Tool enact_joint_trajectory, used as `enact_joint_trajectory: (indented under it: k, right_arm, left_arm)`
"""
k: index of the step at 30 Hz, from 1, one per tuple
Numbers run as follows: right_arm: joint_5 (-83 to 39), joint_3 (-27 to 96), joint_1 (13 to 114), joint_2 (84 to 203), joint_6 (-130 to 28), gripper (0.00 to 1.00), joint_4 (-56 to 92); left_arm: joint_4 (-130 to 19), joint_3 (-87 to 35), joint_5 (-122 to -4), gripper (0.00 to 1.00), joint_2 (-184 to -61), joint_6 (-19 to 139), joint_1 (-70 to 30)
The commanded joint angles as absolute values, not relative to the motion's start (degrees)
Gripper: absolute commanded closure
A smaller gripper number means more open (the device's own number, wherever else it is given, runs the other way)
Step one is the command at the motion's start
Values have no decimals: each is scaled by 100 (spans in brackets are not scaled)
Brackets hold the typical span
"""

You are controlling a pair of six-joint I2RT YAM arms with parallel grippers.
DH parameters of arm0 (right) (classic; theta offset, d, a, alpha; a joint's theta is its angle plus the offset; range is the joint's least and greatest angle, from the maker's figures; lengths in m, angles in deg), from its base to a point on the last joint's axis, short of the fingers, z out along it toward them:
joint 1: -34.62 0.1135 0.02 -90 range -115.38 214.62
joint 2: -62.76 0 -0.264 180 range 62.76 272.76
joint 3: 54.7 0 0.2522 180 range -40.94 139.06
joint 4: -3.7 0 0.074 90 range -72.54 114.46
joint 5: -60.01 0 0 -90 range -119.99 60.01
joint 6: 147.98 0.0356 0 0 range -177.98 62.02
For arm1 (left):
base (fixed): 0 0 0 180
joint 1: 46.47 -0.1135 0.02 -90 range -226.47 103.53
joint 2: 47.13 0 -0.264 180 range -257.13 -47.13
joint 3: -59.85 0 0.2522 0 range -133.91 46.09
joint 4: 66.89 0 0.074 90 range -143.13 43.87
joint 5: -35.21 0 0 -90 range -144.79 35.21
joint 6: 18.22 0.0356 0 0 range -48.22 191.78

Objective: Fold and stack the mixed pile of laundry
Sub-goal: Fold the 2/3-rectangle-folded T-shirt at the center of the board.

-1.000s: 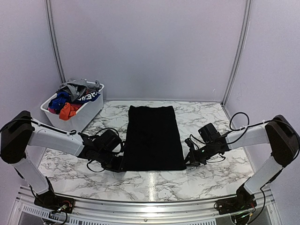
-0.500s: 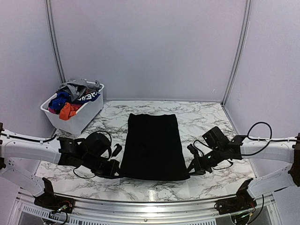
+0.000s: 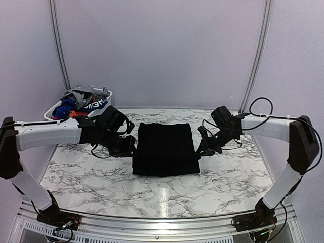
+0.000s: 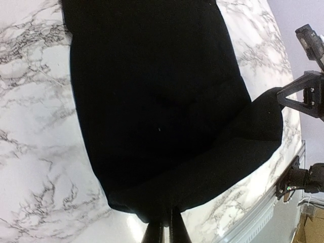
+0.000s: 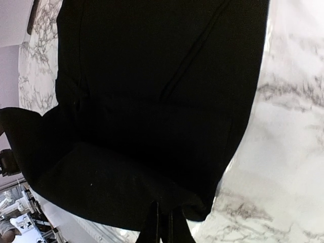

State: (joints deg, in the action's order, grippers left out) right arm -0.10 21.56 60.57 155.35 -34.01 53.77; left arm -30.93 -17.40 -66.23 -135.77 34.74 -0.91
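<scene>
Left arm: elbow out at the far left, forearm angled inward toward the centre.
Left hand [image 3: 132, 150]: fingers pressed together, tips pointing inward.
Right arm: elbow raised at the far right, forearm sloping down and inward.
Right hand [image 3: 198, 153]: fingers closed tight, facing the left one.

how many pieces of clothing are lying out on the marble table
1: the large black fabric garment, mid-table, pinched at its sides by the left gripper and right gripper. The other clothes are heaped in the white plastic basket, far left; some may be hidden.
</scene>
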Motion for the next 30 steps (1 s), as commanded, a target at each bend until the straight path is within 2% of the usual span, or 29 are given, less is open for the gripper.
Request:
enact_joint_trajectory:
  k: [1,9,14,20,25,30]
  right_arm:
    - [-111,3032,5886,16409,-3969,100,5438]
    - [-68,4399,5791,18235,-4300,100,5166]
    - [16,4148,5827,18507,-4376,100,5016]
    - [424,2685,6230,17702,-4099,100,4424]
    - [456,1472,6677,16429,-3558,100,4262]
    - [268,970,6679,15246,-3381,100,4771]
  left_arm:
    - [-2843,-2362,-6507,100,-14267,3961,-477]
    - [-3078,-3187,-6468,100,-15846,4408,-730]
    - [-3335,-3045,-6717,100,-16313,4401,-662]
    - [-3649,-1660,-6690,100,-15525,4112,-355]
    - [-3669,-761,-6677,100,-14223,3773,19]
    - [-3499,-350,-6600,100,-13238,3544,42]
